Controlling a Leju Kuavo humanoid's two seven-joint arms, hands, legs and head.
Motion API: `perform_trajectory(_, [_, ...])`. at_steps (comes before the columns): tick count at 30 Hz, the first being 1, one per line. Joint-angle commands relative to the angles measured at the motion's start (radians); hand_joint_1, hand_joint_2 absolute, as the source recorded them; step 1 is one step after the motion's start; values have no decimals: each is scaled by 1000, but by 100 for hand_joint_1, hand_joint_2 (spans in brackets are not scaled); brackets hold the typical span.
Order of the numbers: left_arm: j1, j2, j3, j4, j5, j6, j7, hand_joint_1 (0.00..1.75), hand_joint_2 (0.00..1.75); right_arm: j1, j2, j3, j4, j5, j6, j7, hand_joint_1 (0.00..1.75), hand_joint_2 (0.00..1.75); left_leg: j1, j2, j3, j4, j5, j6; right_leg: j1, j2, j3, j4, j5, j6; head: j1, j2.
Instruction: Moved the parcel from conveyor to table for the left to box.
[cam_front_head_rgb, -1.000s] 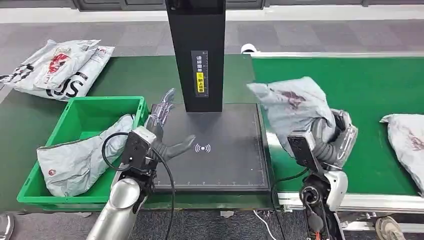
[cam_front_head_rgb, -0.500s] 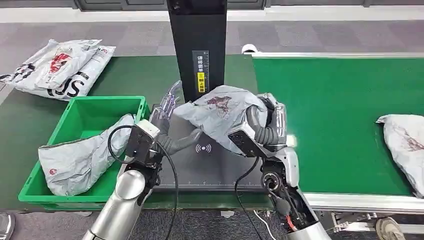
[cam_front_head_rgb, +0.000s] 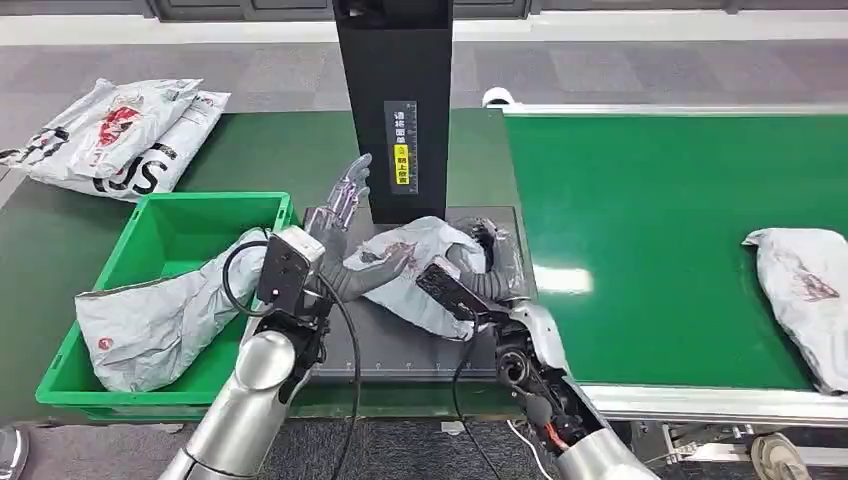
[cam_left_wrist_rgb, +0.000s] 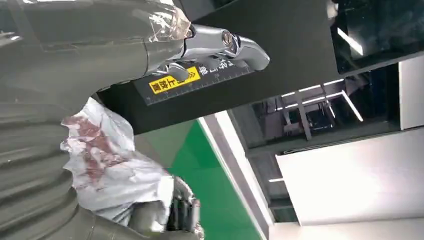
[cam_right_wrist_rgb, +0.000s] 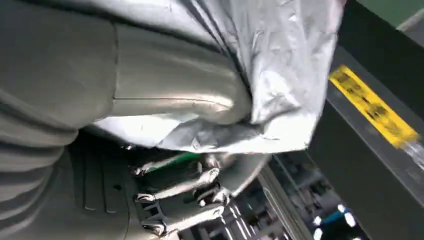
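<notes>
From the head view I see my right hand (cam_front_head_rgb: 478, 262) gripping the crumpled grey plastic parcel (cam_front_head_rgb: 420, 270) over the black scanner pad (cam_front_head_rgb: 400, 345). My left hand (cam_front_head_rgb: 340, 225) hovers beside it, fingers apart. The right wrist view shows the thumb clamped on the wrap.

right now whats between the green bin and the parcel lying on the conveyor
In the head view, between the green bin and the conveyor parcel lie the left hand, the black scan pad with the grey parcel gripped by the right hand, then bare belt.
</notes>
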Motion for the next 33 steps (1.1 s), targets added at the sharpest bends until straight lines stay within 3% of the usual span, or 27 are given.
perform_trajectory(1, [-29,42,-67,37,5,8,12,0,175,-21,-51,-1,66,-92,76,-4,0,175,0,-1,2,-1,0,0,1,-2,3,-2,0,0,0,0])
perform_trajectory(9, [-20,47,-62,24,1,15,17,0,175,8,-74,-6,-9,-101,94,6,0,175,1,0,2,-1,0,0,1,-1,3,-2,0,0,0,0])
perform_trajectory(12, [11,63,-45,-8,-7,33,26,0,175,96,-132,-42,-251,-99,49,11,0,175,0,-1,2,-1,0,0,0,-3,2,-2,0,0,0,0])
perform_trajectory(14, [18,66,-41,-15,-7,33,27,0,175,116,-149,-51,-315,-106,77,28,0,175,0,-2,2,-2,0,0,1,-4,3,-3,-1,0,0,0])
perform_trajectory(27, [16,63,-42,-12,-9,33,27,0,175,116,-143,-51,-308,-108,79,27,0,175,0,1,2,-1,0,0,1,-1,2,-2,0,0,0,0])
perform_trajectory(30, [23,64,-38,-15,-12,35,26,0,175,120,-145,-68,-327,-106,44,3,0,175,0,0,1,-1,0,0,0,-1,1,-1,0,0,0,0])
perform_trajectory(33, [46,61,-22,-28,-26,48,22,0,175,190,-158,-133,-520,-170,-125,-132,0,175,0,0,2,-1,0,0,0,-2,2,-2,-1,0,0,0])
